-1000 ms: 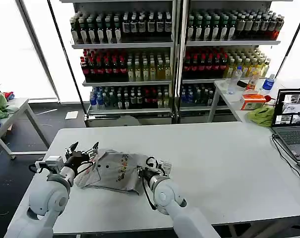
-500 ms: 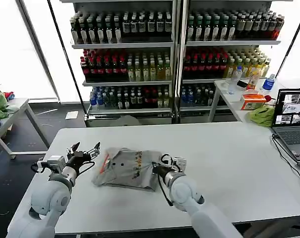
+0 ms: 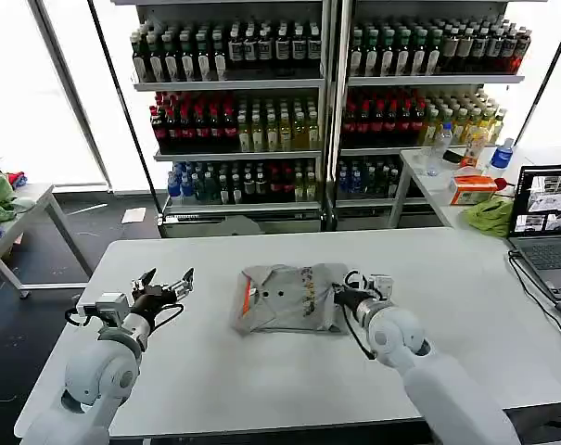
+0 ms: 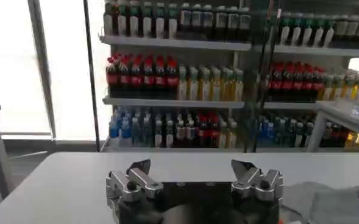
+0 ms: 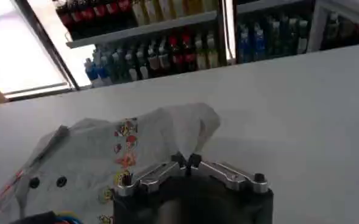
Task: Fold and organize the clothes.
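Near the left edge of the white table (image 3: 465,278), the left gripper (image 3: 166,286) hovers well above the surface with its fingers spread wide and nothing between them; the left wrist view shows the same empty gap. Bare tabletop separates it from the grey shirt (image 3: 289,297), which lies near the middle of the table as a compact, roughly rectangular bundle, printed logo and a reddish strip of collar lining facing up. At the bundle's right side, the right gripper (image 3: 347,298) has its fingertips pinched together on a fold of the cloth, clearly seen in the right wrist view.

The folding looks largely done: sleeves and hem seem tucked in, though the bundle's edges are rumpled rather than crisp. What remains, judging by this, is placing it neatly and letting go.

There is plenty of open table on every side of the shirt. The laptop (image 3: 545,218) sits at the far right corner, well apart.
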{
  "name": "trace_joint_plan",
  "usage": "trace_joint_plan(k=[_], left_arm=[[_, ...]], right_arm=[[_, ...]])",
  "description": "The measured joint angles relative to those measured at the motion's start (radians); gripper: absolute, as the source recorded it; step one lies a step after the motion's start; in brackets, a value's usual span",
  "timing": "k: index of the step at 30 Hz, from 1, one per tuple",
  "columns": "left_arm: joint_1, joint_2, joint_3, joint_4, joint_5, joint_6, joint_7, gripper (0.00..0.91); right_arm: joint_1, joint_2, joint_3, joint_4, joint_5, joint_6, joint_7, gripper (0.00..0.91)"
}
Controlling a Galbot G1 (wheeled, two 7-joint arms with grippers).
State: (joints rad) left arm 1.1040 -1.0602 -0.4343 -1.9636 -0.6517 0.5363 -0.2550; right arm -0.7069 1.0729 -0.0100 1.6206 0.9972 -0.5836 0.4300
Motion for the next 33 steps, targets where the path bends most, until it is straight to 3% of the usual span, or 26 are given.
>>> trace_joint_plan(k=[1,12,20,26,33], left_arm=[[0.001,-0.001,0.001,-0.001,0.0,0.001,-0.001,0.907],[0.012,0.0,-0.007,-0.005,-0.009,0.002,-0.001,0.907],[0.012,-0.009,0.0,-0.004,-0.01,0.002,0.0,0.907],[0.016,-0.011,0.002,-0.005,-0.01,0.003,0.0,0.907],[0.029,-0.01,0.006,-0.014,-0.008,0.004,0.0,0.907]], right_arm=[[0.009,-0.001,0.004,-0.014,-0.016,0.0,-0.008,0.907],[0.044,0.004,0.056,-0.101,-0.214,0.003,-0.076,0.907],[0.014,0.015,0.118,-0.063,-0.325,0.005,-0.074,0.907],[-0.041,-0.002,0.139,0.049,-0.325,0.0,-0.061,0.907],[-0.133,-0.022,0.164,0.19,-0.208,-0.004,-0.007,0.907]])
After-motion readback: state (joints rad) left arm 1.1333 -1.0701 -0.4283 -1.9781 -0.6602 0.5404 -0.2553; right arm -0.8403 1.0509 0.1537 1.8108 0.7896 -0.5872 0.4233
